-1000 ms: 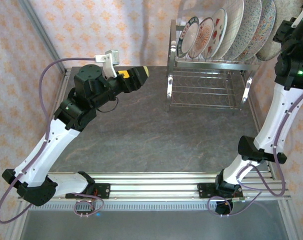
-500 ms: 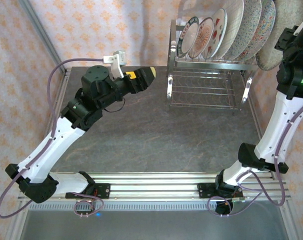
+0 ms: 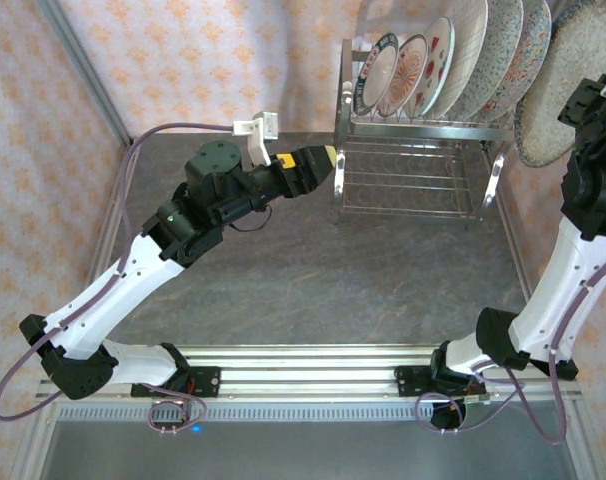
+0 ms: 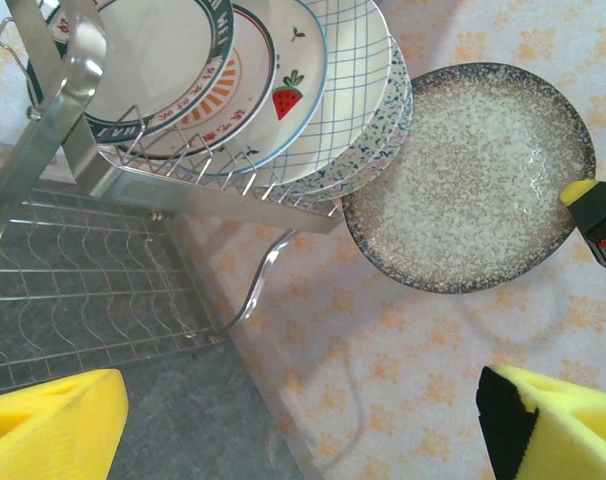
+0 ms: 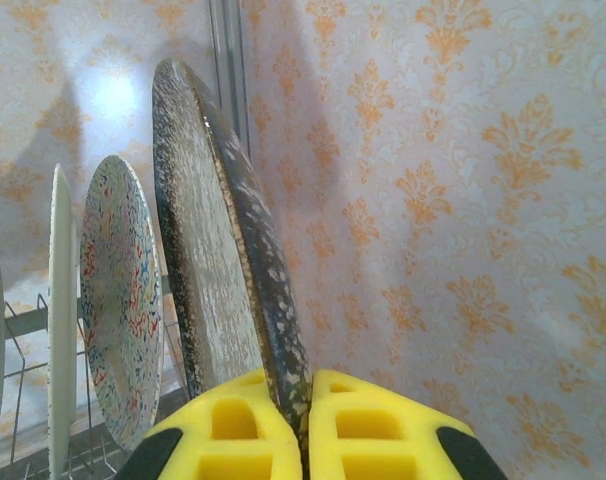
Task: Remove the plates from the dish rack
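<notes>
**Dark grey table, papered walls: one plate held clear of the rack**

Over the dark grey table (image 3: 313, 270), the left gripper (image 3: 321, 162) hangs just beside the left end of the dish rack (image 3: 413, 170). Its yellow fingers (image 4: 48, 430) are spread wide and hold nothing. The other plates (image 3: 448, 55) stand upright in the top slots. Beyond the rack's right end, the right gripper (image 5: 303, 425) pinches the rim of a dark-rimmed speckled plate (image 5: 208, 260), held upright against the orange-patterned wallpaper (image 5: 463, 200).

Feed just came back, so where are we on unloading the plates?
Done: no plate lies on the table yet. In hand: the right end effector is shut on the large speckled plate, held out to the right of the dish rack. Left: five plates stand in its upper slots; the left end effector hangs open beside it.
</notes>
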`<state>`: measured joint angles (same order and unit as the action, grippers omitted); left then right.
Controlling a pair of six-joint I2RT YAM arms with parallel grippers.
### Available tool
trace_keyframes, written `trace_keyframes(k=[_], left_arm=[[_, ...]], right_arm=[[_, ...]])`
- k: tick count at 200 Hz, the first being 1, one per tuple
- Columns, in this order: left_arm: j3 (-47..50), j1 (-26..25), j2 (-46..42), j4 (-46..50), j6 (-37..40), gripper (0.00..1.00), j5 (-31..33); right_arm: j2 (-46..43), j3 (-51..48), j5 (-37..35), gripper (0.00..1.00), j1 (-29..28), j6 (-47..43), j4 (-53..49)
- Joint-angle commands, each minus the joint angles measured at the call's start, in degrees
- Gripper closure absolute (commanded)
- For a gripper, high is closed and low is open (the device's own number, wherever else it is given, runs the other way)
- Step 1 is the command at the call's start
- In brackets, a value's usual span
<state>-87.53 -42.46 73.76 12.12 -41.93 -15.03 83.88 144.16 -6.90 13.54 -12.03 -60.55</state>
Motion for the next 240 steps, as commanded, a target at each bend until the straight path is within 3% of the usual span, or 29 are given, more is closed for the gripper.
trace_keyframes(k=[1,58,110,240], left_arm=[[1.32,-1.02,-0.41,-3.12,-1.47,0.10,0.09],[2.81,-3.58,1.99,-6.51,-7.52,0.11,-0.49],[5.85,-7.62,6.73,-16.06,-16.70,0.11,-1.49],[1.45,-15.69,29.71,-39.65,-37.52,0.08,-6.33]], right_arm=[[-4.35,1.62,2.25,1.00,-0.96,5.24,13.21],[-7.66,-0.82,2.13,1.00,-0.90,7.06,10.90],[-8.94,0.01,-0.15,1.00,-0.91,8.95,6.53],[-12.47,1.27,-6.17,1.00,-0.93,11.93,-4.03]])
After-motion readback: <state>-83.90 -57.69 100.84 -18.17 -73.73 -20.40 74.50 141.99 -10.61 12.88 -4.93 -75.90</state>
